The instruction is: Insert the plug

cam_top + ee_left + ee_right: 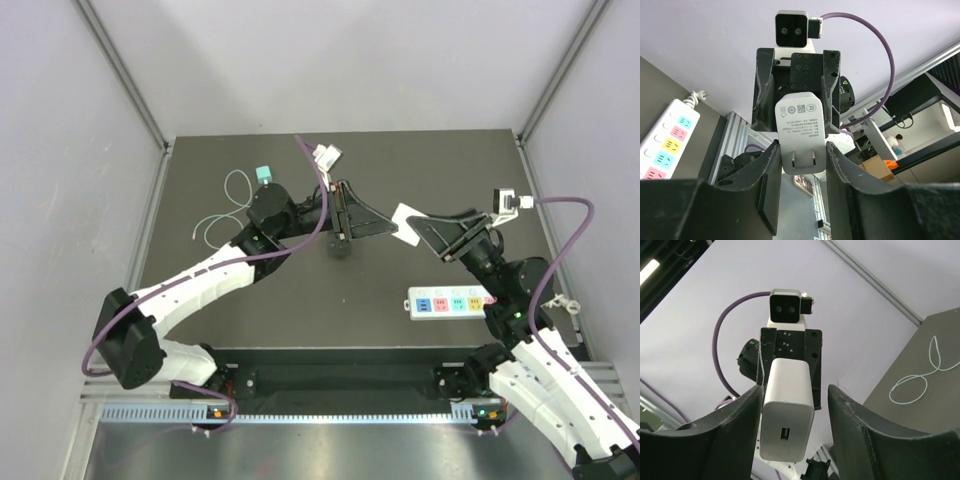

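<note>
The white plug (408, 222) is held in the air between my two grippers, over the middle of the table. My left gripper (393, 228) is shut on it. In the left wrist view the plug (801, 135) shows its label and two metal prongs, and both fingertips (771, 152) press its sides. My right gripper (425, 228) is open around the plug's other end. In the right wrist view the plug (787, 415) shows its USB port, touching one finger with a gap to the other. The white power strip (447, 301) lies flat at the front right, below the right gripper.
The power strip also shows in the left wrist view (667, 140). A thin pale cable (235, 200) with a teal-capped end (264, 175) lies at the back left. A small black block (339, 250) sits mid-table.
</note>
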Motion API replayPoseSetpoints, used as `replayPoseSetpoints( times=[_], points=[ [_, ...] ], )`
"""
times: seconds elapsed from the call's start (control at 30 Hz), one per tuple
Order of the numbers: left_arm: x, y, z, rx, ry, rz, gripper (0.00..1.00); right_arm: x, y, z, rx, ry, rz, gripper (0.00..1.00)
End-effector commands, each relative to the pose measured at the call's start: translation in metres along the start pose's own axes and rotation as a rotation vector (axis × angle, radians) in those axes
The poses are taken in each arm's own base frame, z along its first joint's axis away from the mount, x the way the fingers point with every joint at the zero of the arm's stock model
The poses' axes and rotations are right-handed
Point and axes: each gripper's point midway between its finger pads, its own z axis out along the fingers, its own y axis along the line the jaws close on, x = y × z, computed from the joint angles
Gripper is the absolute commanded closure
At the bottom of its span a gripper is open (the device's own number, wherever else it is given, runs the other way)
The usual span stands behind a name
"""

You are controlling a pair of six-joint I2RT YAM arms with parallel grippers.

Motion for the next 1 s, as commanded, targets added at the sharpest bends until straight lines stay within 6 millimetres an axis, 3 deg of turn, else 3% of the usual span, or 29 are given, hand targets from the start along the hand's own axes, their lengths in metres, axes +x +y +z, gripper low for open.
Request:
replayPoseSetpoints(
  times=[0.0,0.2,0.4,0.43,0.47,0.5,0.53,0.57,0.6,0.63,0.67,0.7,0.73,0.77,0.83,0.9,0.97],
  points=[
    [-0.007,-0.019,0.003,0.107,-0.016,0.062,1.0,-0.007,0.016,0.002,-0.086,-0.029,0.007,0.46],
    [-0.009,-0.017,0.009,0.136,0.0,0.065,1.0,0.0,0.01,0.004,-0.085,0.007,0.003,0.52],
    [-0.019,-0.01,0.006,0.137,-0.017,0.074,1.0,-0.006,0.007,-0.002,-0.054,-0.034,-0.053,0.82],
    [-0.021,-0.008,0.005,0.127,-0.021,0.071,0.86,-0.009,0.01,-0.001,-0.049,-0.041,-0.069,0.9],
    [-0.023,0.003,0.003,0.087,-0.025,0.056,0.7,-0.01,0.001,-0.001,0.002,-0.045,-0.072,1.0],
    [-0.025,0.007,0.001,0.061,-0.032,0.054,0.49,-0.012,-0.002,-0.002,0.025,-0.055,-0.109,1.0],
    [-0.022,0.018,-0.002,0.022,-0.032,0.055,0.12,-0.02,0.0,-0.001,0.042,-0.084,-0.135,1.0],
    [-0.023,0.028,-0.007,-0.021,-0.039,0.041,0.03,-0.019,-0.012,-0.003,0.104,-0.07,-0.149,1.0],
    [-0.026,0.028,-0.012,-0.033,-0.056,0.05,0.01,-0.022,-0.018,-0.004,0.143,-0.068,-0.221,1.0],
    [-0.022,0.037,-0.017,-0.055,-0.059,0.039,0.01,-0.033,-0.009,-0.001,0.164,-0.084,-0.264,1.0],
    [-0.027,0.042,-0.024,-0.074,-0.076,0.039,0.01,-0.032,-0.039,-0.006,0.306,-0.047,-0.322,1.0],
    [-0.029,0.041,-0.029,-0.081,-0.088,0.043,0.01,-0.037,-0.044,-0.006,0.351,-0.04,-0.364,1.0],
    [-0.034,0.052,-0.039,-0.118,-0.106,0.043,0.01,-0.049,-0.041,-0.006,0.396,-0.053,-0.416,1.0],
    [-0.036,0.057,-0.044,-0.146,-0.111,0.045,0.01,-0.042,-0.065,-0.011,0.484,0.034,-0.507,1.0],
    [-0.044,0.085,-0.061,-0.317,-0.124,0.062,0.01,-0.051,-0.072,-0.015,0.564,0.117,-0.648,1.0],
    [-0.046,0.117,-0.083,-0.577,-0.114,0.051,0.01,-0.057,-0.109,-0.037,0.782,0.252,-0.766,1.0],
    [-0.046,0.133,-0.099,-0.712,-0.048,0.162,0.02,-0.07,-0.139,-0.056,0.969,0.327,-0.865,1.0]
  ],
)
